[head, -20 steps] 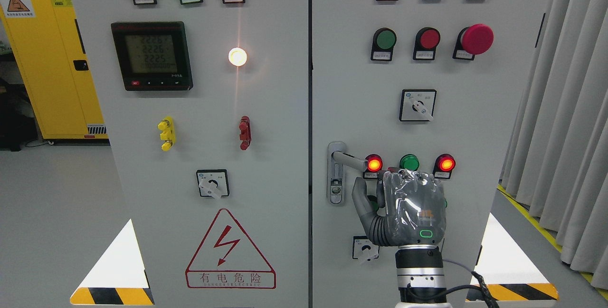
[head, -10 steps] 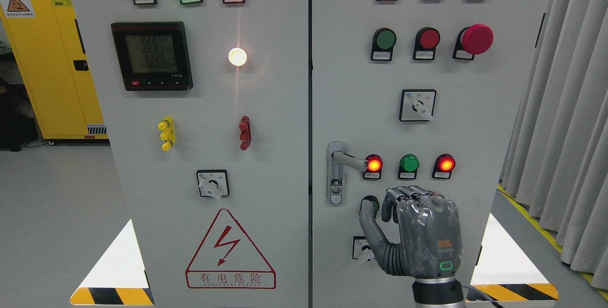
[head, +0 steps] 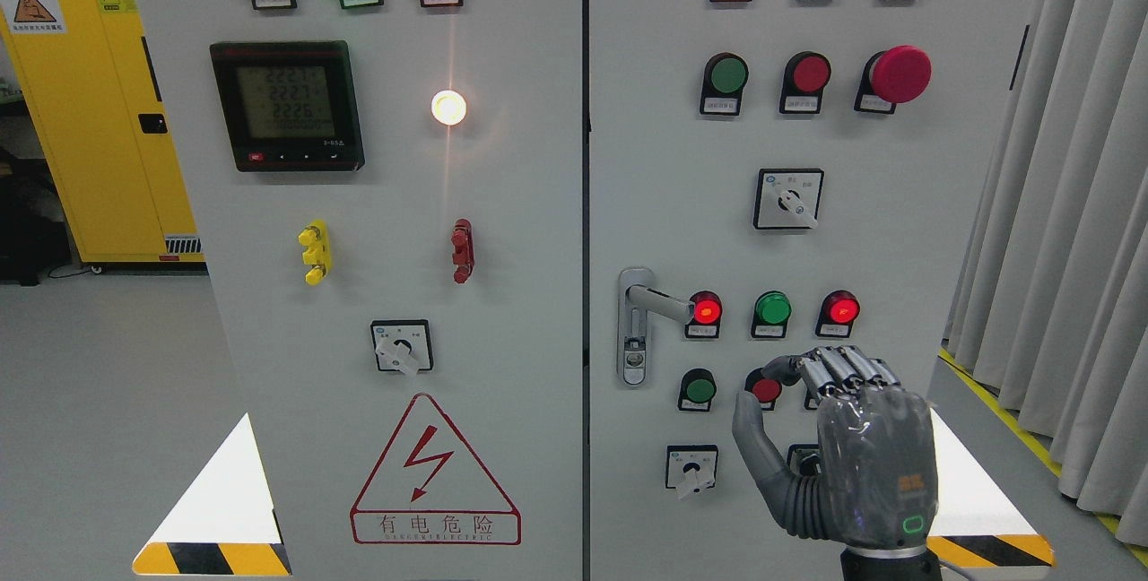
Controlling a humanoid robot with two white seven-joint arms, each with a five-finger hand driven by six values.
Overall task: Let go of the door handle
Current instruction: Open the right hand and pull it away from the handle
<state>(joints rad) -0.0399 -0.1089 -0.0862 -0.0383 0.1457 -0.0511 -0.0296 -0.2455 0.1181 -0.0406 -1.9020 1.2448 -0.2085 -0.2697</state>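
Right hand (head: 839,446): grey, glossy jointed metal-and-plastic shell with a small green-lit oblong near the wrist and an orange mark on its back; fingers (head: 847,368) loosely curled, thumb apart, holding nothing; it enters at the bottom edge right of the middle.
Change of right hand: against the earlier frames it has moved higher and further right, well clear of the door handle.
Door handle (head: 659,299): silver metal lever, free of any grip, projecting rightwards from a tall rounded backplate with a keyhole below; it sits up and to the left of the right hand.
Push buttons near hand: a round green button (head: 698,389) lies below the door handle; a red button (head: 765,388) lies right of that, just beside the thumb tip.
Indicator row: red lamp (head: 706,307), green lamp (head: 772,307), red lamp (head: 842,307), immediately right of the door handle, each over a small label too fine to read.
Rotary switch (head: 788,199): square black-framed plate with white knob, above the door handle.
Emergency stop (head: 900,73): large red mushroom cap, upper right of the door handle.
Warning triangle (head: 434,470): red outline with lightning bolt on the left door, captioned 有电危险.
Digital meter (head: 287,105): black bezel, LCD digits, upper left of the door handle.
Yellow cabinet (head: 85,106): far left, behind the panel, with hazard stickers.
Curtain (head: 1076,231): grey pleated fabric, far right.
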